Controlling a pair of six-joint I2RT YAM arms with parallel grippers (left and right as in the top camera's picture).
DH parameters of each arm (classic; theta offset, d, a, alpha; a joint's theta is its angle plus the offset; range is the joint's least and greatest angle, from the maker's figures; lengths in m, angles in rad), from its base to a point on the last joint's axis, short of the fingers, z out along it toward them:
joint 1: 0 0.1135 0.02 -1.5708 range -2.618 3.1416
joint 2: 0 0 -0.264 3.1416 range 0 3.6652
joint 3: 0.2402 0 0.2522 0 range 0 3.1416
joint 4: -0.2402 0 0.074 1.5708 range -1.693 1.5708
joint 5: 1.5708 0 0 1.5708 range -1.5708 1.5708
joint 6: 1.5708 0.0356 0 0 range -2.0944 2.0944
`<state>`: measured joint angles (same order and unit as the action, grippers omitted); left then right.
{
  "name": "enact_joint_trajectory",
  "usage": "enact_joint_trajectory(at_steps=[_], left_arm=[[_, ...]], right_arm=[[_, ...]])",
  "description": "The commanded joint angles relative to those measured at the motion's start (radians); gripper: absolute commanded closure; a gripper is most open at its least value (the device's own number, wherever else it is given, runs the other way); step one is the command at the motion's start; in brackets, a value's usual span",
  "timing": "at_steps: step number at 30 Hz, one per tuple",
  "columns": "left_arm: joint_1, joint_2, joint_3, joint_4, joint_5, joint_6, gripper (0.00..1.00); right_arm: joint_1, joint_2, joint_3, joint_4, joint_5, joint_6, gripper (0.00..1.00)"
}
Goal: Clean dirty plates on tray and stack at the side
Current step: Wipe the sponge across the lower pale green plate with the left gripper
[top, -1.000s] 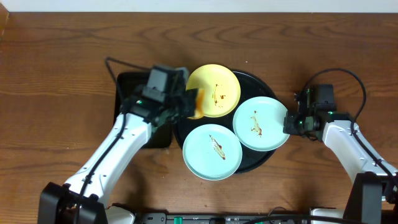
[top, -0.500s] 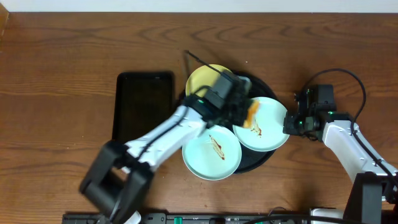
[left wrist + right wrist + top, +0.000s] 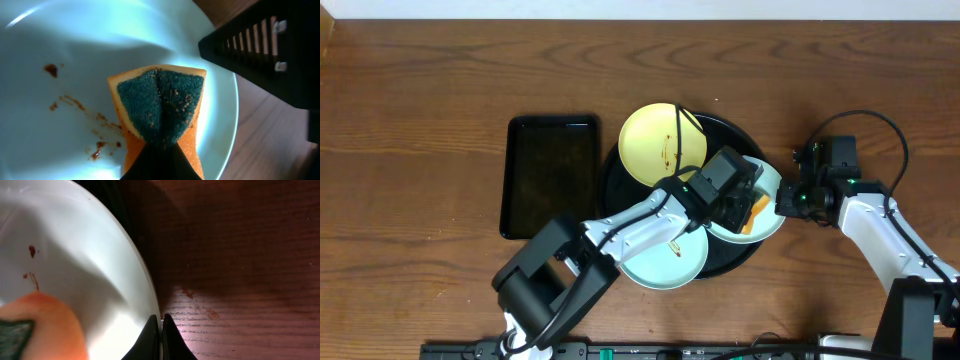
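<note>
Plates on round black tray point(image 3: 738, 132), mid-table: yellow plate point(image 3: 663, 147) at back, front mint plate point(image 3: 655, 265), right mint plate point(image 3: 770, 180). Left arm stretched diagonally across tray; left gripper point(image 3: 744, 203) pinches orange sponge point(image 3: 160, 102), green pad on right mint plate. Right arm bent; right gripper point(image 3: 161, 322) fingers pressed together on that plate's rim.

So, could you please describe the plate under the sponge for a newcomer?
Find the large round black tray mid-table. On it, at the right edge, is the mint green plate you want. Only it, not its green twin, carries the orange sponge.

Glossy plastic plate point(image 3: 60, 45), rough sponge point(image 3: 160, 105) (wood-grain table point(image 3: 240, 255)).
</note>
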<state>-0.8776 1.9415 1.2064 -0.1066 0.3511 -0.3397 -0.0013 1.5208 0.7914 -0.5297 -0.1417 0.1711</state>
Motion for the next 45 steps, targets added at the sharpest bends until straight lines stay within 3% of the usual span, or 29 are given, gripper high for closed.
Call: enact_joint_trajectory(at_steps=[1, 11, 15, 20, 27, 34, 45], left_arm=[[-0.003, 0.030, 0.011, 0.008, -0.089, 0.013, 0.93], [0.021, 0.071, 0.011, 0.034, -0.442, 0.017, 0.93], [0.061, 0.071, 0.013, 0.039, -0.422, 0.016, 0.92], [0.068, 0.051, 0.014, -0.051, -0.190, 0.017, 0.93], [0.053, -0.110, 0.014, -0.137, -0.160, 0.029, 0.93], [0.053, -0.146, 0.014, -0.019, -0.193, 0.031, 0.93], [0.053, 0.030, 0.013, 0.201, -0.247, -0.023, 0.92]], right_arm=[[0.014, 0.003, 0.013, -0.007, 0.002, -0.007, 0.99], [0.015, 0.003, 0.013, -0.025, 0.002, -0.008, 0.99], [0.015, 0.003, 0.013, -0.035, 0.002, -0.008, 0.99], [0.015, 0.003, 0.013, -0.035, 0.003, -0.008, 0.99], [0.015, 0.003, 0.013, -0.029, 0.003, -0.007, 0.99], [0.015, 0.003, 0.013, -0.028, 0.002, -0.007, 0.99], [0.015, 0.003, 0.013, -0.031, 0.002, -0.007, 0.99]])
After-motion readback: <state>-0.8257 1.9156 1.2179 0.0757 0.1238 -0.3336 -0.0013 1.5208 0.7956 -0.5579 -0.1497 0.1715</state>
